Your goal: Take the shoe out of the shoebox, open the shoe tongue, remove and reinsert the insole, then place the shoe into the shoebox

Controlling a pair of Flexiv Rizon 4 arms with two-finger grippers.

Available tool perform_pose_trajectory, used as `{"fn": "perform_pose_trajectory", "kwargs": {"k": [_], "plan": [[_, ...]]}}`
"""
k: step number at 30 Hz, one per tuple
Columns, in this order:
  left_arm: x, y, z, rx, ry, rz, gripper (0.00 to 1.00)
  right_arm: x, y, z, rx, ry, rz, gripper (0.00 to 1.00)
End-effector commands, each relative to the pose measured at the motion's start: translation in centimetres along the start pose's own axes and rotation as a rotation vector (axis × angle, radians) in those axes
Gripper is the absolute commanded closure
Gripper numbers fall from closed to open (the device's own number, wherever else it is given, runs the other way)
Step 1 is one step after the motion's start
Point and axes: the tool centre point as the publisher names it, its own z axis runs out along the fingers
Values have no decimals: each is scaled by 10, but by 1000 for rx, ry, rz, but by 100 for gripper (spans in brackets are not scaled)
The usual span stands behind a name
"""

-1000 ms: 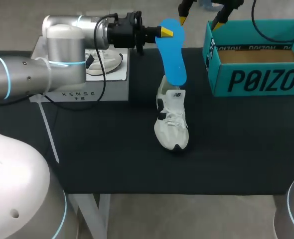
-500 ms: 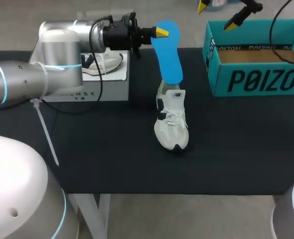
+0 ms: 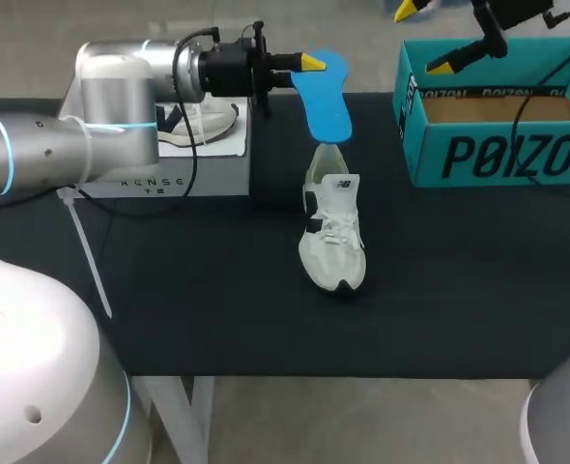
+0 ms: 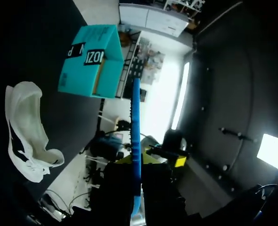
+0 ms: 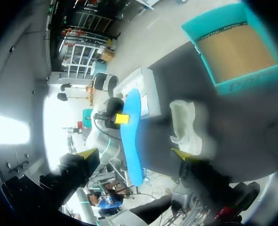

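Insole point(image 3: 326, 97) higher, maybe off shoe point(image 3: 331, 242); left gripper point(image 3: 309, 64) level

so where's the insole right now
Head view: the blue insole is pinched in the left fingers, right above the white shoe, left of the teal shoebox.

My head camera looks down from behind onto the surface point(image 3: 217, 319); both lifted wrist cameras share the insole point(image 3: 326, 92) and shoebox point(image 3: 498, 155).

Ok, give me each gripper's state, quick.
Left gripper: shut on the blue insole.
Right gripper: open, holding nothing.
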Motion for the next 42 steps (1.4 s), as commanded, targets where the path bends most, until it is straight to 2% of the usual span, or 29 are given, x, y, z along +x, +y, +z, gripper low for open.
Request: {"fn": "perform_pose_trajectory", "kwargs": {"k": [1,5,10,12,14,15,17,21,26,42], "plan": [[0,-1,0,-4,-7,29,100,-5,-3,2,-8,188,-7,0],[-1,-3,0,9,-44,109,100,-7,-3,1,-5,169,-13,0],[-1,-6,-1,2,-25,120,100,-7,-3,1,0,166,-11,0],[0,-6,-2,9,-25,131,100,-5,-3,1,33,261,15,0],[0,-6,-2,10,-28,133,100,-4,-3,1,32,292,-6,0],[0,-7,-2,9,-30,133,100,-4,-4,0,35,344,-2,0],[0,-7,-2,7,-32,131,100,-4,-5,-3,36,411,-49,0],[1,-9,-3,-8,-28,94,100,-5,-10,-2,49,464,-176,0],[2,-11,-3,-10,-31,85,100,-4,-10,0,59,455,-223,0],[3,-14,-1,-4,-23,95,100,-3,-9,-3,41,439,-205,0]]}}
